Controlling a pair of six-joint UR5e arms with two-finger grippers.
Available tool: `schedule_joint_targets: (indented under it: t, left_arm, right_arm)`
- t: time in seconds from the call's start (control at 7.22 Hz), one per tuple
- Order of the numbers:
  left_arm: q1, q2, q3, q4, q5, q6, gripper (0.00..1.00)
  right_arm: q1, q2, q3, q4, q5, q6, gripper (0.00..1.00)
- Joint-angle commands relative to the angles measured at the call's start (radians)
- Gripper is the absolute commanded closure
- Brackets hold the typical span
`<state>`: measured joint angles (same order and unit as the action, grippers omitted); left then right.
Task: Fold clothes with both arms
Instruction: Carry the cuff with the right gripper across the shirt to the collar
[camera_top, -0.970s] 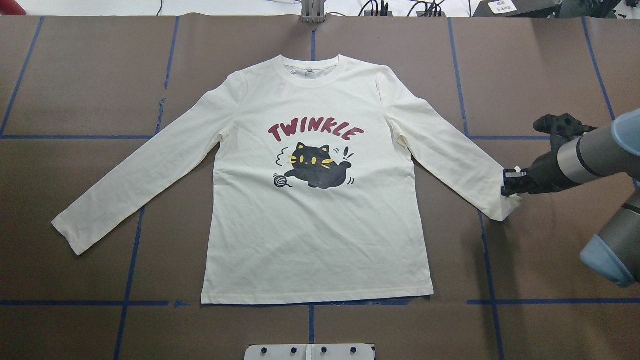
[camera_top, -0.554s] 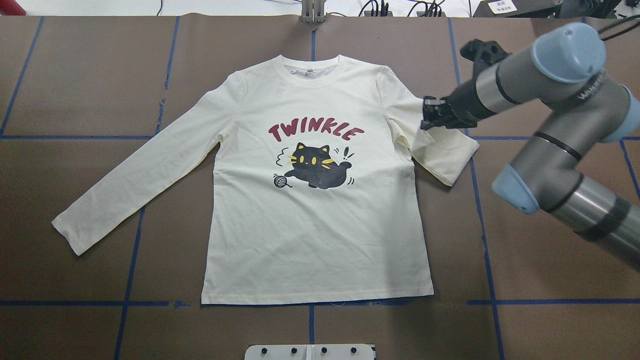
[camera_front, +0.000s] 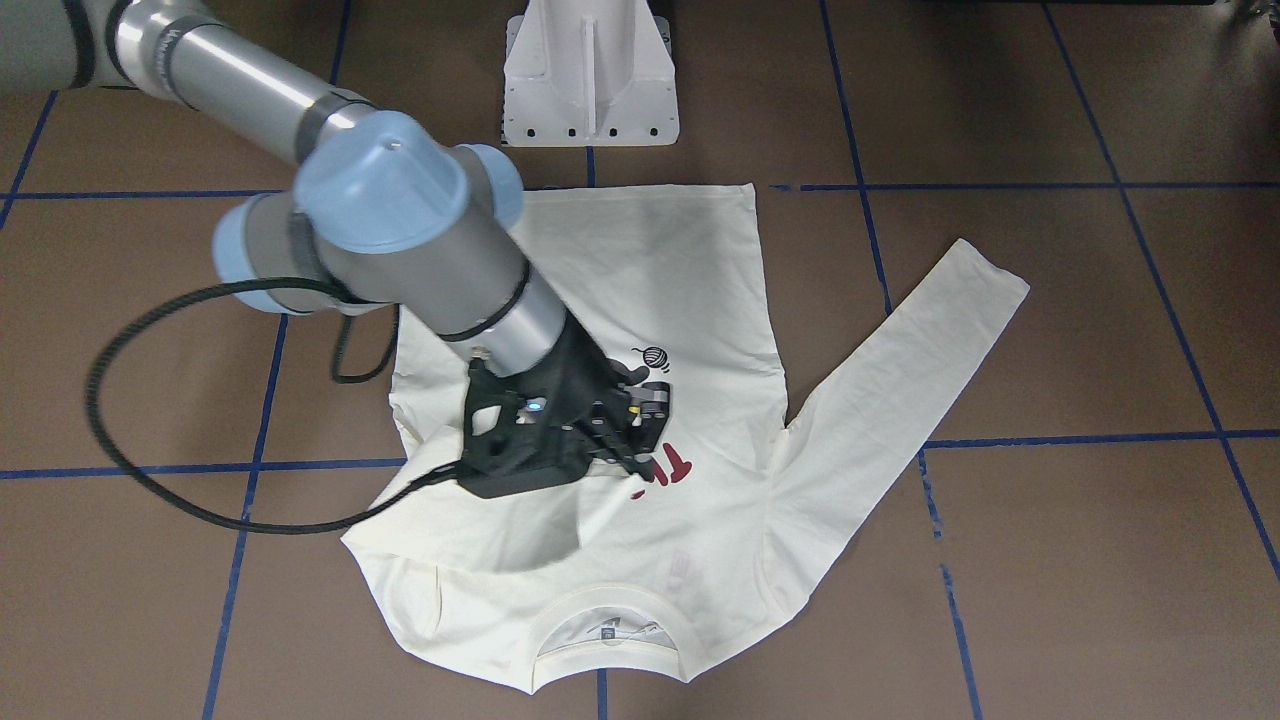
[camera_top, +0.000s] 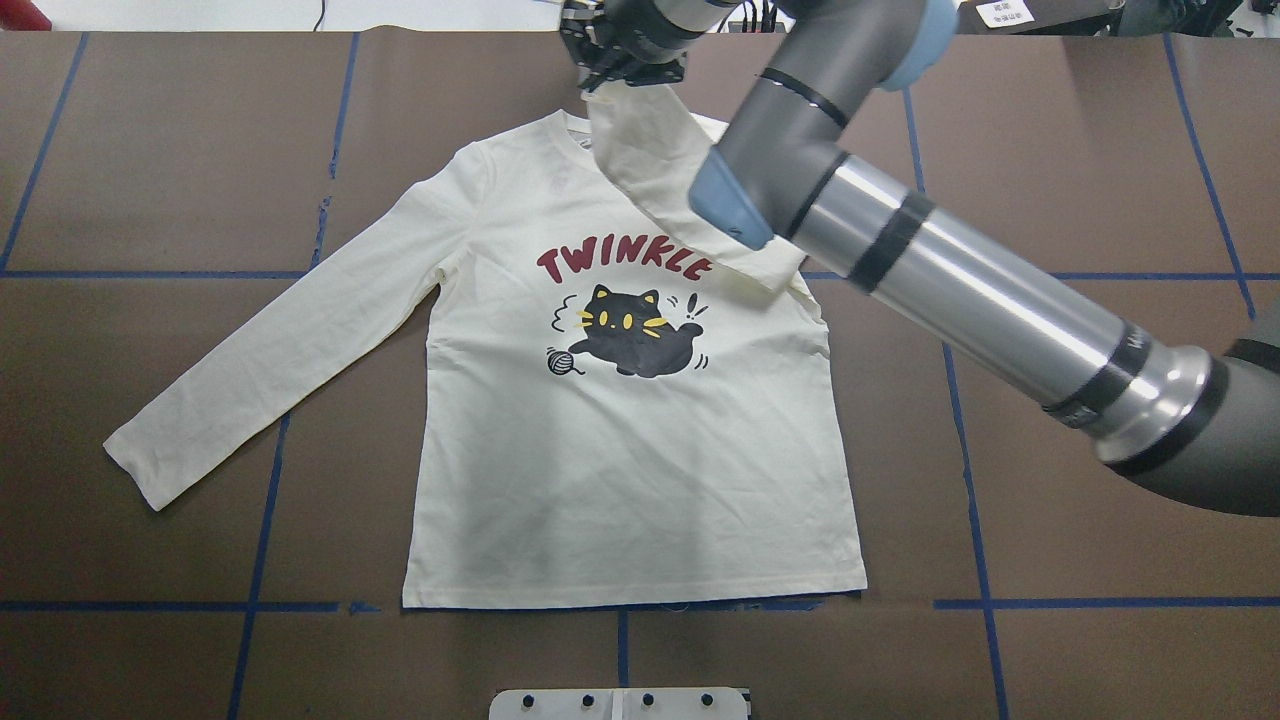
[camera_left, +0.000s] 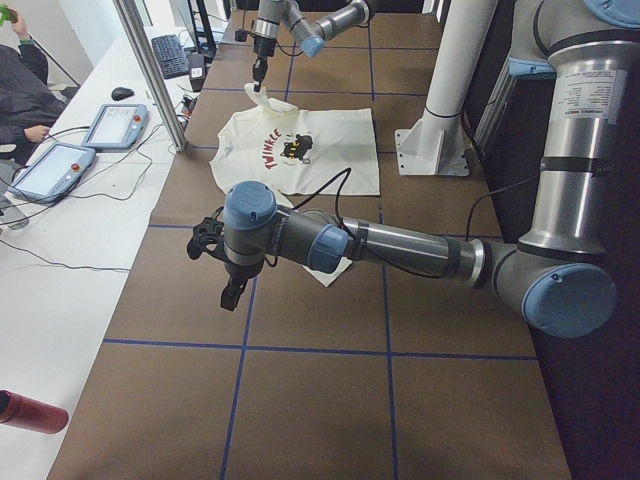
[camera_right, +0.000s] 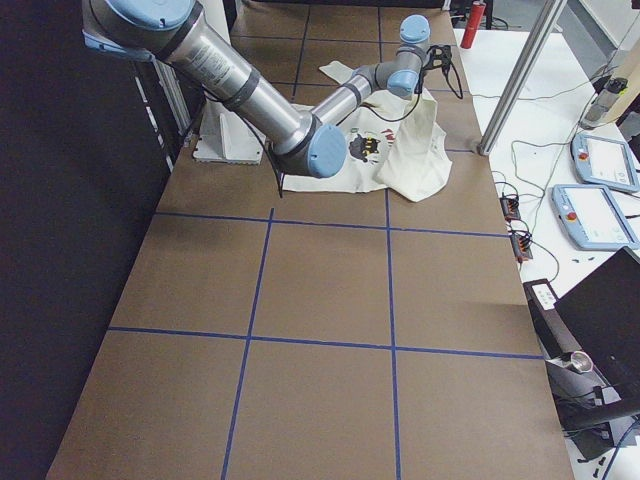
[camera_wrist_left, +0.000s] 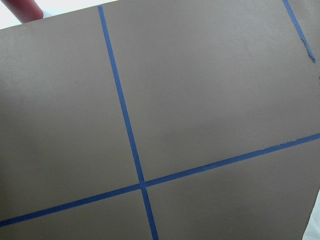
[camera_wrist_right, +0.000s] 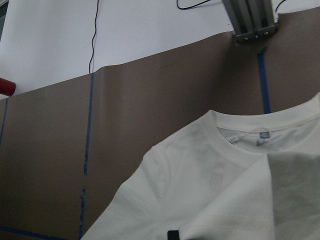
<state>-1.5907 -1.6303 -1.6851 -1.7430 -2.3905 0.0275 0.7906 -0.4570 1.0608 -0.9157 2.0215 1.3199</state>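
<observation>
- progress: the cream-white long-sleeved shirt, printed with a black cat and dark red "twinkle", lies front up in the middle of the brown paper-covered table. its collar points away from the robot, and its body and hem are flat and unfolded.
- right-side sleeve: raised off the table and drawn slantwise across the chest to a point above the collar. this looks like the first fold, in hand and not yet laid down.
- black two-finger right gripper: jaws clamped on the cuff end of the right-side sleeve, with the cloth hanging from it.
- left-side sleeve: stretched out flat on the table, with nothing holding it.
- black left gripper: over bare table beyond the end of the left-side sleeve. it shows only from the side, so whether its jaws are apart or together cannot be told.
- left to do, as judged: set the raised sleeve down, fold the other sleeve in, then fold the body.
- count: one shirt; two sleeves, one lifted and one flat; two arms; two grippers, one of them loaded.
</observation>
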Motion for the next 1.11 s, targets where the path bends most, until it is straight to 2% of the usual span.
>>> schedule_joint_targets:
  t: [0.0,0.28,0.42,0.55,0.97]
  left_arm:
    - [0.000,0.003,0.004,-0.001,-0.002,0.000,0.00]
    - [0.000,0.004,0.007,-0.001,0.001,0.000,0.00]
    - [0.000,0.004,0.007,-0.003,-0.001,0.000,0.00]
    - [0.000,0.003,0.008,-0.006,-0.001,0.000,0.00]
    - [0.008,0.000,0.005,-0.006,0.002,-0.029,0.00]
  right_arm:
    - [-0.160,0.133,-0.180,0.069,-0.183,-0.008,1.00]
    - [-0.206,0.141,-0.196,0.112,-0.225,-0.010,1.00]
    - [-0.237,0.146,-0.217,0.132,-0.272,-0.010,0.53]
    - [-0.241,0.144,-0.225,0.132,-0.289,-0.011,0.01]
    - [-0.238,0.144,-0.220,0.098,-0.287,-0.002,0.00]
